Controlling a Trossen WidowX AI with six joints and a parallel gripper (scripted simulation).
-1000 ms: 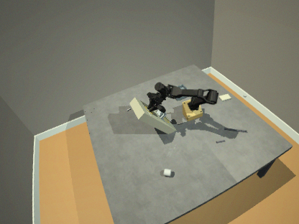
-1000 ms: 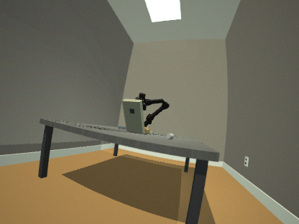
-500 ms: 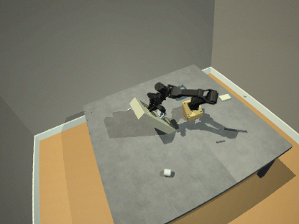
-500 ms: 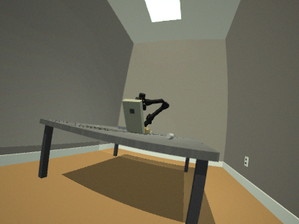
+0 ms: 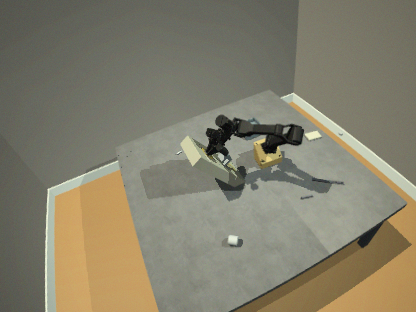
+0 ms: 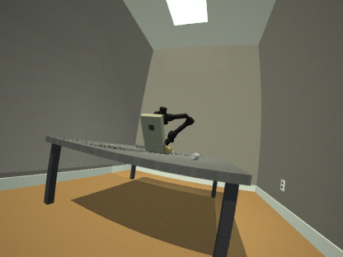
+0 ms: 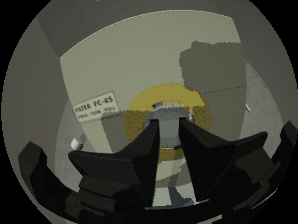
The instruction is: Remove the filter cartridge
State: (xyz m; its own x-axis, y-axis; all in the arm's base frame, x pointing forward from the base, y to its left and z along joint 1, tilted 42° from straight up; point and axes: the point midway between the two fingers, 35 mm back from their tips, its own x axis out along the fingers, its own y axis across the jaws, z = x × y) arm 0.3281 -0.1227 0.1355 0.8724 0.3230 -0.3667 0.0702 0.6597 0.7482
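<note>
The pale service panel (image 5: 191, 151) (image 6: 153, 139) (image 7: 140, 55) stands tilted on the table. In the wrist view, the round grey cartridge (image 7: 169, 112) sits inside a yellow ring (image 7: 137, 102) on the panel's face. My gripper (image 7: 168, 122) is at the cartridge's face, shut on the cartridge with both fingertips at its slots. The fingertips cover much of the face, and depth into the slots cannot be told. The panel looks rotated in the wrist view. A blue-grey item (image 5: 253, 121), perhaps the tray, is partly hidden behind the arm.
A white cylinder (image 5: 233, 240) (image 6: 195, 156) (image 7: 76, 143) lies on the table away from the panel. The arm's yellow base (image 5: 268, 158) stands near the panel. A pale block (image 5: 313, 135) and dark rods (image 5: 327, 181) lie beyond the base.
</note>
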